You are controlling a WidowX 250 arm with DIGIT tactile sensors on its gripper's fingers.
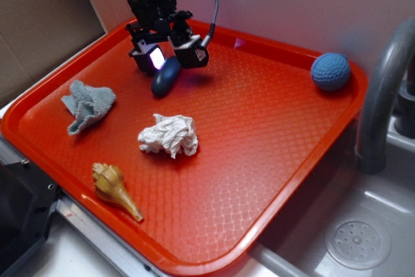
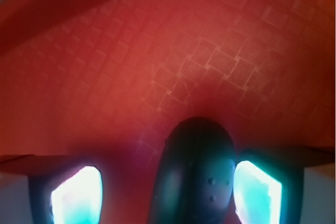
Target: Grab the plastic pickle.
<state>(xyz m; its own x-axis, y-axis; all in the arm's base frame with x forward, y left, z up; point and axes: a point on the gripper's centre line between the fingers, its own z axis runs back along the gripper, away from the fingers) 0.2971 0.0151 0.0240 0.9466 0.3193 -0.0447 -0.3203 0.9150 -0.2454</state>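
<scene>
Straddling the plastic pickle [image 1: 165,77] near the far rim of the red tray [image 1: 272,128], the WidowX gripper [image 1: 170,56] stands with its jaws spread, one glowing pad on each side of the dark, glossy oblong. In the wrist view the plastic pickle [image 2: 195,174] sits between the lit fingers [image 2: 257,187], closer to the right-hand pad, with a clear gap on the other side; no squeeze appears to have begun. The risk from here, on this evidence, is a slip: the smooth, rounded plastic may squirt out toward the tray's centre as the jaws close unevenly, the nearer pad nudging it first. A grip taken near the pickle's end could also let it pivot and drop. The blue cloth [image 1: 87,105], crumpled white paper [image 1: 170,135], seashell [image 1: 115,189] and blue ball [image 1: 330,71] lie well apart.
</scene>
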